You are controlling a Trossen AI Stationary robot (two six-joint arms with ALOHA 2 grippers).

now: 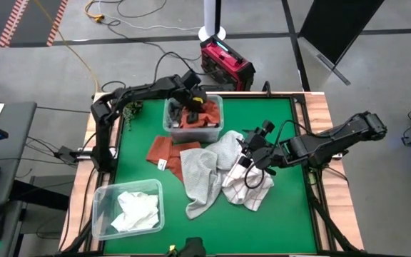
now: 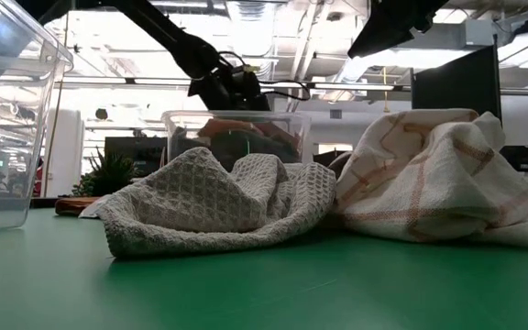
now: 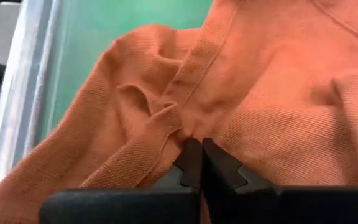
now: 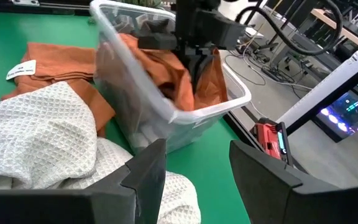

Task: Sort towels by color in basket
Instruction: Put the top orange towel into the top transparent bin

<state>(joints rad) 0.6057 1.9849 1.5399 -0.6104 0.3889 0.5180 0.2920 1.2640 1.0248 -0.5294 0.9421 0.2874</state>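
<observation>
A rust towel [image 3: 260, 93] lies bunched in the clear far basket [image 1: 220, 114], next to a dark grey cloth [image 1: 173, 111]. My left gripper [image 3: 196, 144] reaches down into that basket and is shut. A second rust towel [image 1: 164, 150] lies flat on the green table. A light grey waffle towel [image 1: 202, 175] is heaped at the centre, partly over a white towel with red grid lines [image 1: 252, 193]. My right gripper [image 4: 197, 168] hovers open over that heap, touching nothing. A white towel [image 1: 135, 210] sits in the near-left basket [image 1: 102, 207]. My left gripper comes from above, slanting down, and its shut fingertips [image 3: 191, 155] meet the rust towel at a hemmed fold [image 3: 176, 127], where the cloth puckers. I cannot tell whether any cloth is caught between the tips. The towel rests in the basket, and part of it stands above the rim [image 4: 213, 84].
A red and black case [image 1: 225, 64] sits on the floor beyond the table's far edge, among cables. Wooden rails [image 1: 320, 114] edge the table. Bare green mat lies along the near edge and at the far right.
</observation>
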